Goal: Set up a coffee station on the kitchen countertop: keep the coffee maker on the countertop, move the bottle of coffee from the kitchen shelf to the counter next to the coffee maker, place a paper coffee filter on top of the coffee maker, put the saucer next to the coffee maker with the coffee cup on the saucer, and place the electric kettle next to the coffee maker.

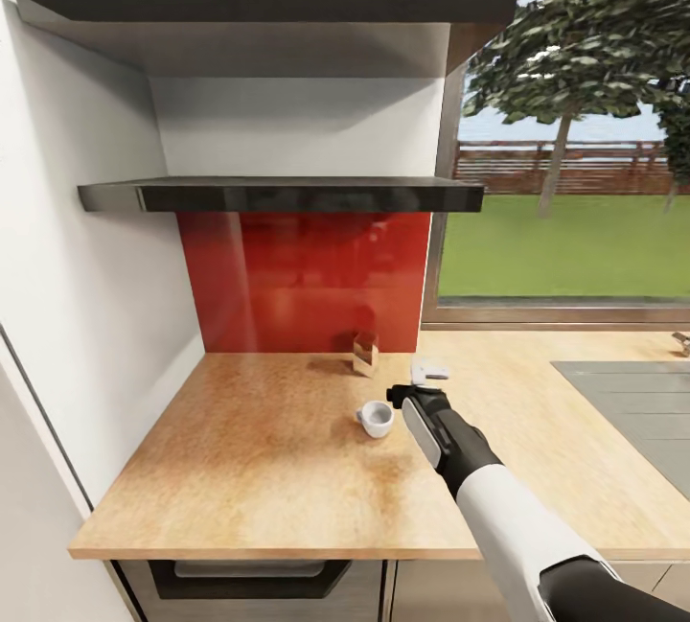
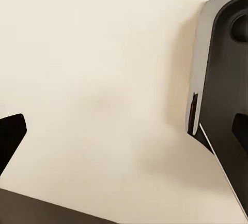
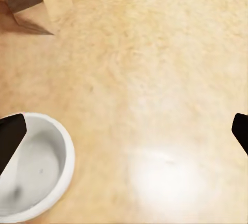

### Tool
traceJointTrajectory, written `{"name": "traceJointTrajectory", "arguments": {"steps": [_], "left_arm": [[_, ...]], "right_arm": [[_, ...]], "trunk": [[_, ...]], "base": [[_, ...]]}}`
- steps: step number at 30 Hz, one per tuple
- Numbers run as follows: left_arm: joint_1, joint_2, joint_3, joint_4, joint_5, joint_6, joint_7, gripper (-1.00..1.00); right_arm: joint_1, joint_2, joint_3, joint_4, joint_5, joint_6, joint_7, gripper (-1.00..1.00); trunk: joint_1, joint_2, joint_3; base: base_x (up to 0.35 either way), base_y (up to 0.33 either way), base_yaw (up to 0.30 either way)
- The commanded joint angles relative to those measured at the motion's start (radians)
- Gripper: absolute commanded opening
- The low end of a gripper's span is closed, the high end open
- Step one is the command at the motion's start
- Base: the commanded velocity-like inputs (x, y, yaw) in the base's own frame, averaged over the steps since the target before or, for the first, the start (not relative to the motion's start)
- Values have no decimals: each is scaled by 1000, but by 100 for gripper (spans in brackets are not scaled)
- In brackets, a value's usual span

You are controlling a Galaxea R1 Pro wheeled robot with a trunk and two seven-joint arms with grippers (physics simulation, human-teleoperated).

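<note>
Coffee cup (image 1: pixel 375 418) stands on bare table (image 1: pixel 240 449), no saucer beneath; right end effector (image 1: pixel 410 390) spread empty beside it; most steps seemingly remain.

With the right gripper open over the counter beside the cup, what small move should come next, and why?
Probably shift the right gripper sideways toward the coffee cup until the rim sits between its fingers. In the right wrist view the cup lies off by one fingertip, while bare countertop lies between the open fingers.
</note>
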Motion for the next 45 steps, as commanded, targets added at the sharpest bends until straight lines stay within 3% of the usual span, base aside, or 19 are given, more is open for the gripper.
{"name": "traceJointTrajectory", "arguments": {"steps": [1,36,42,45], "left_arm": [[0,0,8,1,-9,-4,2,100],[3,0,8,0,-9,-7,-5,100],[3,0,8,0,-8,-7,-5,100],[3,0,8,0,-8,-9,-5,100]], "right_arm": [[0,-1,5,1,-10,-3,-9,100],[0,1,5,84,-11,-16,-6,100],[0,1,6,103,-9,-72,-6,100],[0,2,6,160,-10,-102,-5,100]], "trunk": [[0,-1,0],[0,-1,0],[0,-1,0],[0,-1,0]], "base": [[0,0,0],[26,17,0],[0,0,0],[75,0,0]]}}
